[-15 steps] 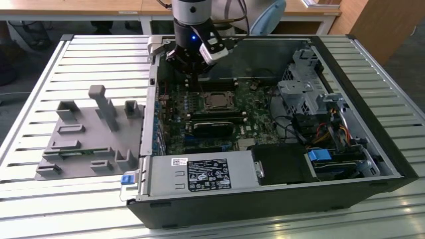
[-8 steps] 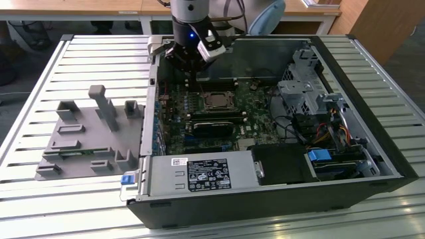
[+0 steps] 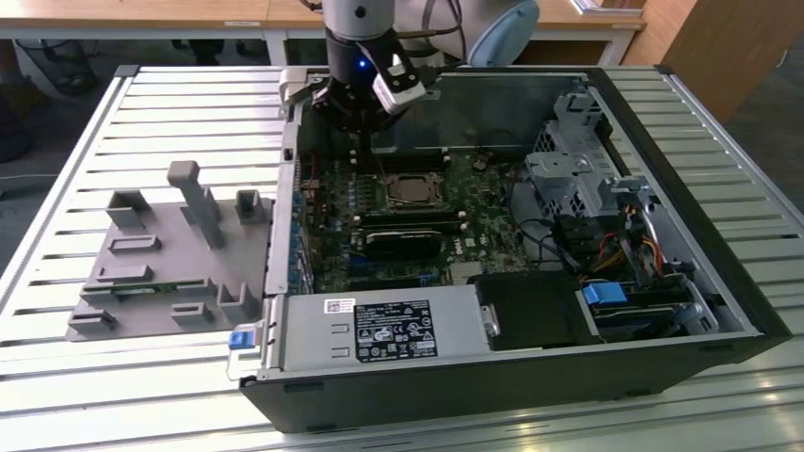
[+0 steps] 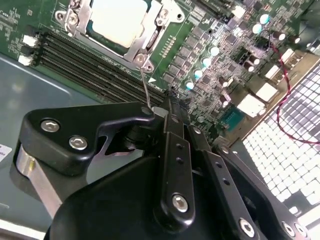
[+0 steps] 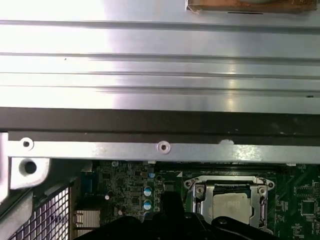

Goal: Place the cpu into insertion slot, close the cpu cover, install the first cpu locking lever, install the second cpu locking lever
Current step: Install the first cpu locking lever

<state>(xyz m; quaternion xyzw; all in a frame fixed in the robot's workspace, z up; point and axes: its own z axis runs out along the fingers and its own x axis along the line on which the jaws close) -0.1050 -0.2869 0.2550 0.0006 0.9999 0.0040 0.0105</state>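
Observation:
The cpu lies with its silvery top up in the insertion slot on the green board. The silver cpu cover is folded down around it. In the first wrist view the cpu and the cpu cover sit just inside the case wall. A thin wire locking lever rises from the socket's corner to my gripper. The black fingers are pressed together on the lever's tip. In the exterior view my gripper hangs over the board, just behind the socket.
Long memory slots run beside the socket. A black module, the power supply and a drive cage crowd the open case. The case wall stands close. A grey fixture rests on the slatted table.

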